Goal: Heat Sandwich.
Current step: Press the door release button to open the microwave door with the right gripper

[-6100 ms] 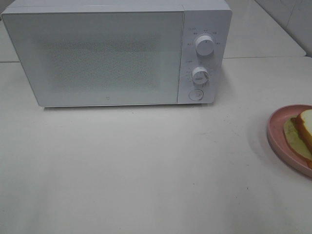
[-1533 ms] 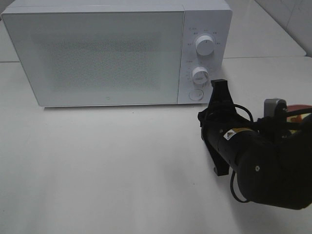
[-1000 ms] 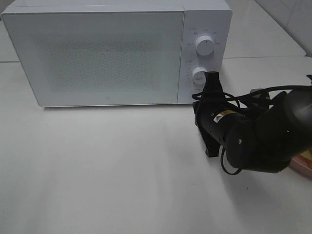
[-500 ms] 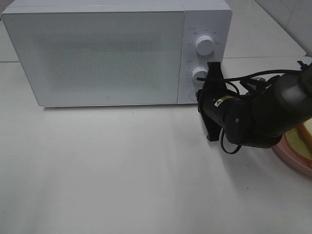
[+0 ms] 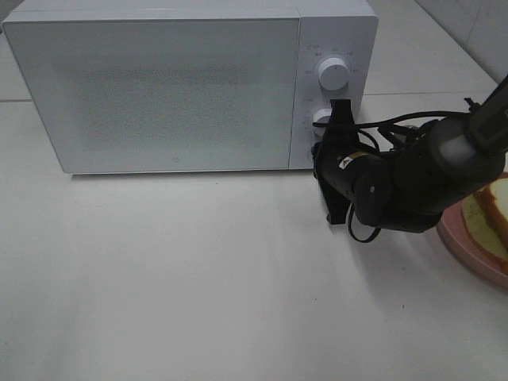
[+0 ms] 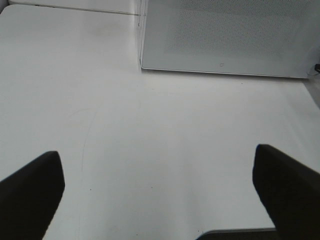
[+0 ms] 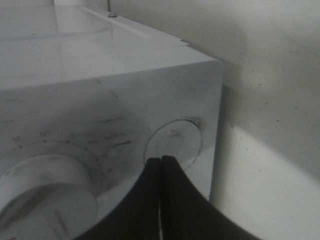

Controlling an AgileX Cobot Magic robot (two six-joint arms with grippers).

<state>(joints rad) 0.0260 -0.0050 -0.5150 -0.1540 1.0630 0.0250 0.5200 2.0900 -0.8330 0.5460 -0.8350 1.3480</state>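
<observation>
From up high: the white microwave (image 5: 175, 87) sits at the back of the table (image 5: 198, 278) with its door closed. The right gripper (image 5: 319, 151) is right up against the microwave's control panel, at the bottom corner where the round button is, just under the lower knob (image 5: 321, 119). The sandwich (image 5: 496, 208) is well off to the microwave's right, lying on a pink plate (image 5: 460, 238) at the edge of the shot. Nothing is touching it, and the arm is between it and the microwave.

Left wrist cam: the left gripper (image 6: 156, 151) hangs over bare table out in front of the microwave (image 6: 225, 35), near its left front corner. Its fingers (image 6: 30, 195) are spread wide apart with nothing between them.

Right wrist cam: super close to the microwave's panel. The right gripper (image 7: 161, 165) has its jaws clenched together on nothing, and the tip sits at the lower rim of the round button (image 7: 175, 142). Can't tell if it's actually touching. Part of a knob (image 7: 45, 190) shows next to it.
</observation>
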